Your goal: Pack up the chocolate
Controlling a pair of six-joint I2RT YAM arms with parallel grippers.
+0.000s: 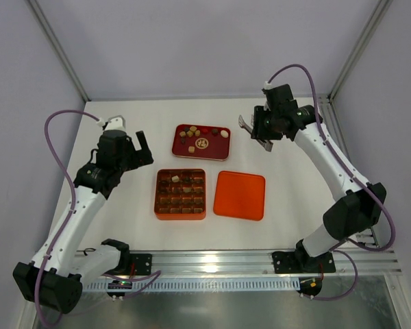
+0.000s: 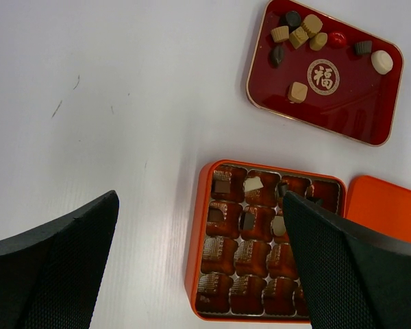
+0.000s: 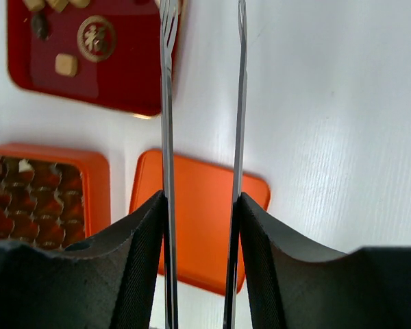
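Right now the right claw [image 3: 202,199] is closed on a pair of thin metal tongs [image 3: 168,103]. Its two black fingers press the blades from outside, but the blades are parted, with a clear gap between them. No piece shows in that gap; the tips run off the top of the wrist view, so what is at the very end cannot be told. In the overhead view this claw hangs at about 3 o'clock of the red tray [image 1: 222,147], off its edge.

The left claw [image 2: 200,199] is wide open and holds nothing, hovering at about 10 to 11 o'clock of the orange box [image 1: 157,205].

Most of the loose chocolate [image 2: 298,91] lies in the tray, clustered toward one end, with one tan cube apart near the emblem. A few pieces sit in the box's far row of cells. The box is at 6 o'clock of the tray, and its lid [image 1: 239,195] lies flat just beside it at 3 o'clock.

The step in hand looks like a reach for the next piece. It would go best to pick the lone tan cube, since it has no neighbours to nudge. Bring the tips down straddling it, squeeze only lightly so it does not pop out, and lift straight up before crossing to an empty cell.
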